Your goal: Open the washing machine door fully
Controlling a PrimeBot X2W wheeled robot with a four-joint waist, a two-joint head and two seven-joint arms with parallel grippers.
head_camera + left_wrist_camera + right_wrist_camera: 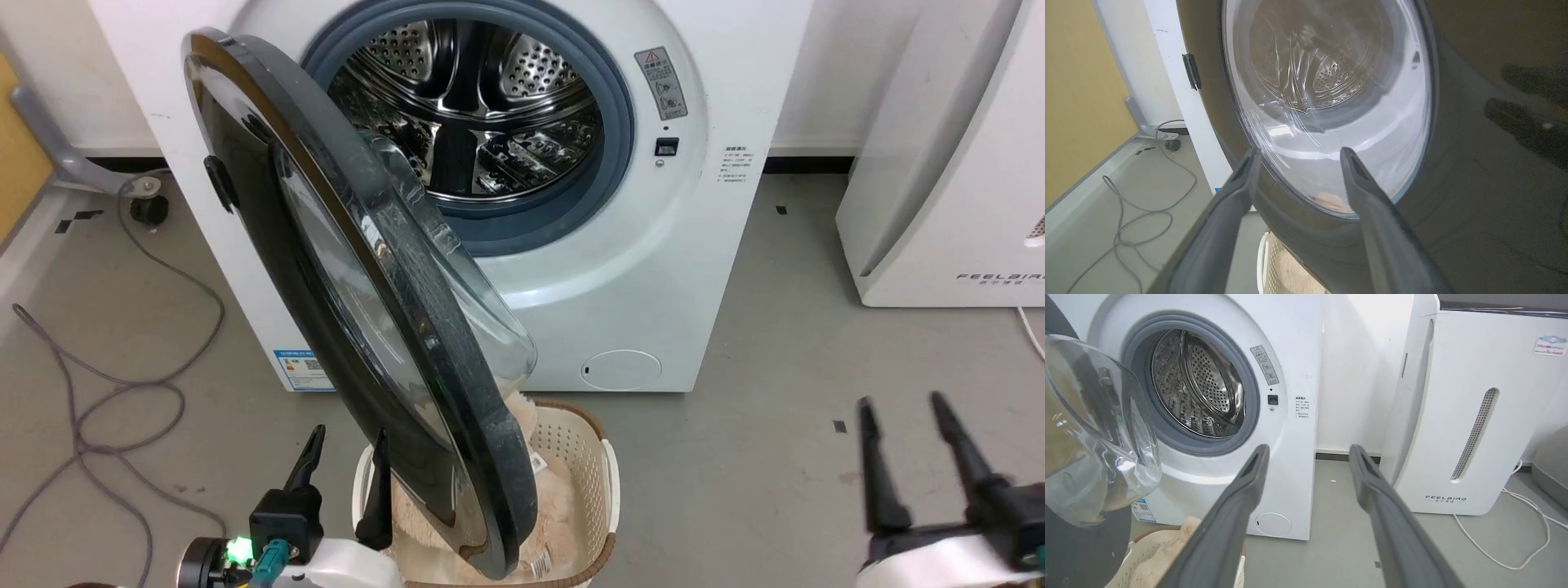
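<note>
The washing machine door (326, 269), partly swung out, hides most of the basket (608, 482) beneath. The left end effector (350, 431) by its glossy face and the right end effector (900, 400), well right, gape empty.

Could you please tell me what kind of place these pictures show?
Probably a laundry or utility corner, perhaps a test room: a white front-loading washing machine with its door swung partly open, a laundry basket of plush fabric on the grey floor before it, and a white FEELBIRD appliance beside it.
</note>
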